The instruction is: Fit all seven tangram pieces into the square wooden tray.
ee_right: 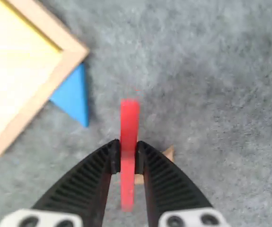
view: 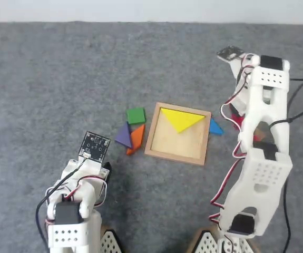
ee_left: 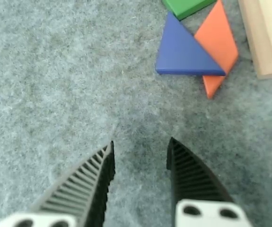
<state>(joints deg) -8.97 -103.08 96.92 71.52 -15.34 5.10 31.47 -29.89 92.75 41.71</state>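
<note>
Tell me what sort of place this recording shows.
Likely a robotics lab bench: a grey carpet-covered table, left arm and right arm side by side, and a wooden tangram tray.

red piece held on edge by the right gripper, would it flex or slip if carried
Probably stiff: the red piece looks straight, unbent, in the right gripper. Likely light, being thin. It might pivot, since the grip covers little of it.

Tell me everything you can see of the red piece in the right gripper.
The red piece is a thin, plain red tile seen edge-on, so its outline cannot be told. It stands upright, clamped between the black ribbed fingers of the right gripper, over grey carpet, apart from the blue triangle and the tray corner.
</note>
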